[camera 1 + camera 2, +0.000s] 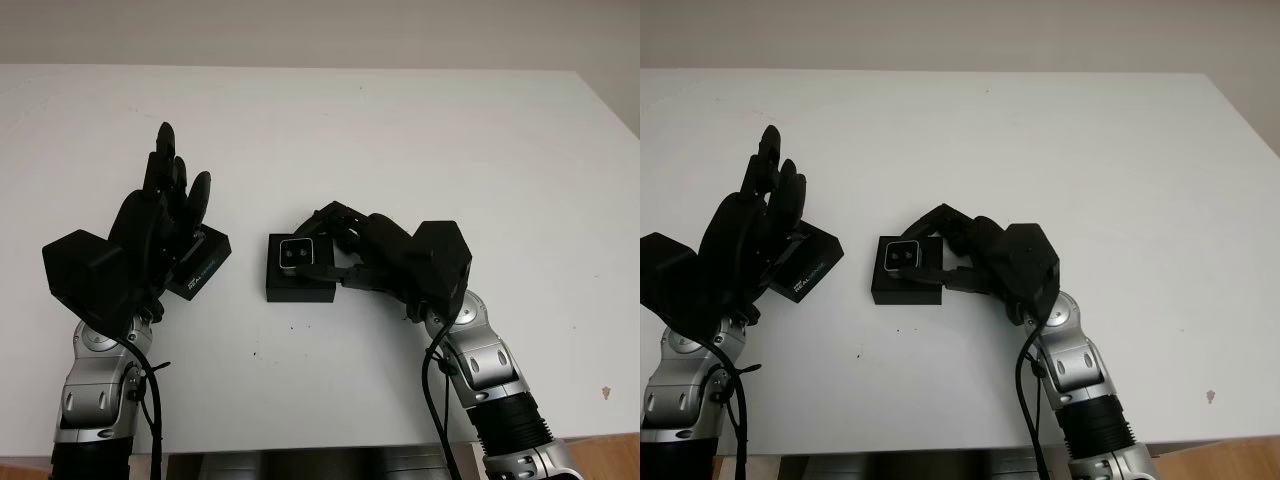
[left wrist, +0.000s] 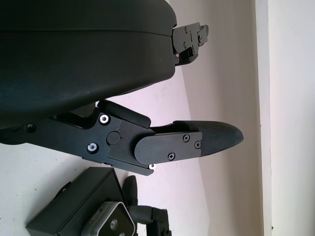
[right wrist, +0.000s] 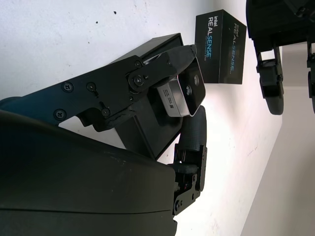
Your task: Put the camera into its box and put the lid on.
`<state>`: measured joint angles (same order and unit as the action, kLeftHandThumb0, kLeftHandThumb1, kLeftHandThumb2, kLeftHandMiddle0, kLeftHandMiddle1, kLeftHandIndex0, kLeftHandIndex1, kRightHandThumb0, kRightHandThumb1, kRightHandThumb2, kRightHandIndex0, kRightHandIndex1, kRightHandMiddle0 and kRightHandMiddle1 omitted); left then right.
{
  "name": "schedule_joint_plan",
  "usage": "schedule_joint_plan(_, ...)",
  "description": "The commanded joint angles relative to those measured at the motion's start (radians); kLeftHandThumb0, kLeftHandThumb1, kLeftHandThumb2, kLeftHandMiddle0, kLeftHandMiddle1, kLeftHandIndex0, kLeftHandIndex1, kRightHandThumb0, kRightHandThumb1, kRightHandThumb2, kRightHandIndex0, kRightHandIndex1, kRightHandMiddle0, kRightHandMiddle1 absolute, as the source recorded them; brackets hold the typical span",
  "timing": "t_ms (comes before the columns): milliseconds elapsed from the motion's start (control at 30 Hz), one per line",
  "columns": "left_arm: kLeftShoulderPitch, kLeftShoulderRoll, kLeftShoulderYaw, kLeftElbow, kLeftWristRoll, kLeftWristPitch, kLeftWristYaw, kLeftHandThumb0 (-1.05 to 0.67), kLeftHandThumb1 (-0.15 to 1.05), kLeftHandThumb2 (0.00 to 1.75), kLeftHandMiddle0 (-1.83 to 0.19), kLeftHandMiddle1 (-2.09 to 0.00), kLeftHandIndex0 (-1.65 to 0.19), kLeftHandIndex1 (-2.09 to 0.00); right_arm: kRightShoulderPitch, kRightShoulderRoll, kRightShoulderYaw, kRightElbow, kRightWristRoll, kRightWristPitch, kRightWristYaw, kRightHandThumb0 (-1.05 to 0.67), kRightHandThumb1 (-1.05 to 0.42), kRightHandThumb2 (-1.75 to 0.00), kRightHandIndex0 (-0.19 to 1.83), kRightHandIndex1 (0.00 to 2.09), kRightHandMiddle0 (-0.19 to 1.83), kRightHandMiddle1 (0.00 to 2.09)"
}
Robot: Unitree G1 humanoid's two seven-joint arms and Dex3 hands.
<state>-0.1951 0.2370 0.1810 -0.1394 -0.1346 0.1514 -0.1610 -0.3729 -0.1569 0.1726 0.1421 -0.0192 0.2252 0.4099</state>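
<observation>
While right hand (image 1: 345,250) pinches camera (image 1: 297,253):
camera: over the open box (image 1: 300,285), table (image 1: 400,140) centre
lid (image 1: 200,262): left of box, on table
left hand (image 1: 160,215): open, above lid

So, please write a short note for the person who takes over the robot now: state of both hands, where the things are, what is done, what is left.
Right hand: shut on the camera, holding it over the open black box at the table's middle.
Left hand: open, raised above the lid, which lies on the table to the left of the box.
Done: camera picked up and brought to the box.
Left: seat the camera in the box, release it, then put the lid on.
</observation>
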Motion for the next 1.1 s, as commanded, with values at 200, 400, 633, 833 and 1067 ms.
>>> schedule_joint_plan(200,0.011,0.013,0.007,-0.031,-0.001,0.005,-0.002,-0.72,1.05,0.49,0.19,0.00,0.19,0.00,0.029,-0.007,0.041,0.069,-0.014,-0.001,0.032,-0.44,-0.99,-0.06,0.25,0.05,0.25,1.70)
schedule_joint_plan(400,0.013,0.013,0.011,-0.034,-0.004,0.005,-0.001,-0.71,1.05,0.48,0.19,0.00,0.19,0.00,0.018,-0.014,0.050,0.085,-0.041,-0.028,0.024,-0.43,-0.99,-0.05,0.26,0.06,0.24,1.71)
schedule_joint_plan(633,0.012,0.012,0.009,-0.036,-0.004,0.014,-0.001,-0.73,1.05,0.47,0.19,0.00,0.19,0.00,0.006,-0.017,0.040,0.104,-0.056,-0.077,0.014,-0.43,-0.99,-0.05,0.28,0.07,0.24,1.71)
schedule_joint_plan(833,0.012,0.012,0.008,-0.040,-0.005,0.020,-0.003,-0.73,1.05,0.48,0.19,0.00,0.19,0.00,0.000,-0.018,0.031,0.108,-0.060,-0.093,-0.001,-0.44,-0.99,-0.05,0.27,0.06,0.24,1.71)
schedule_joint_plan(1067,0.015,0.016,0.006,-0.034,0.004,0.011,-0.004,-0.73,1.05,0.48,0.19,0.00,0.19,0.00,-0.016,-0.022,0.022,0.144,-0.074,-0.157,-0.022,-0.45,-0.99,-0.05,0.27,0.06,0.25,1.69)
